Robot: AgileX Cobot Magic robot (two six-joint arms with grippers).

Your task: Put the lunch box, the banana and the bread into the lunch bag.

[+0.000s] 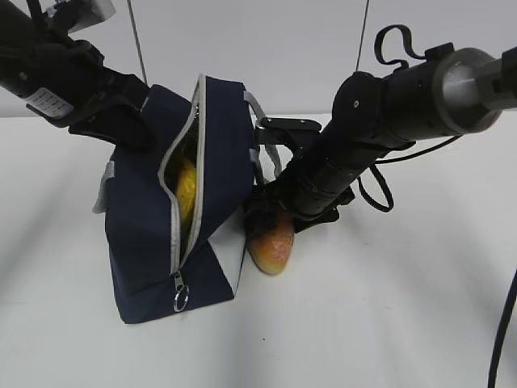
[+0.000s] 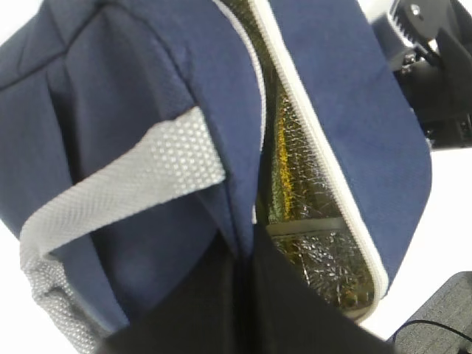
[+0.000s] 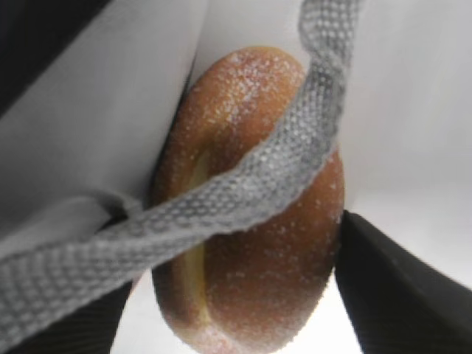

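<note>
The right gripper [image 1: 271, 212] sits low on the bench, directly over the bread [image 1: 273, 242], which lies on the white surface just beside the right-hand wall of the lunch bag [image 1: 174, 234]. In the right wrist view the bread [image 3: 258, 221] fills the space between the 2 dark fingers [image 3: 398, 287], its long axis running away from the camera, so the jaws appear to straddle the loaf across its short width; whether they already press on the crust cannot be told. A grey webbing handle [image 3: 243, 184] of the bag drapes across the top of the bread and would likely be caught in any lift.

The left gripper [image 2: 243, 310] pinches the bag's fabric near the zipper edge, holding the mouth apart. The silver foil lining [image 2: 310, 243] shows inside. Through the gap in the exterior view the banana [image 1: 186, 190] is visible as a yellow shape already within. The lunch box cannot be seen.

The right arm is clearly the nearer one to the bread. The bag's opening lies up and to the left of the loaf, so the coming move probably turns on raising it clear of the handle and over the zipper rim.
</note>
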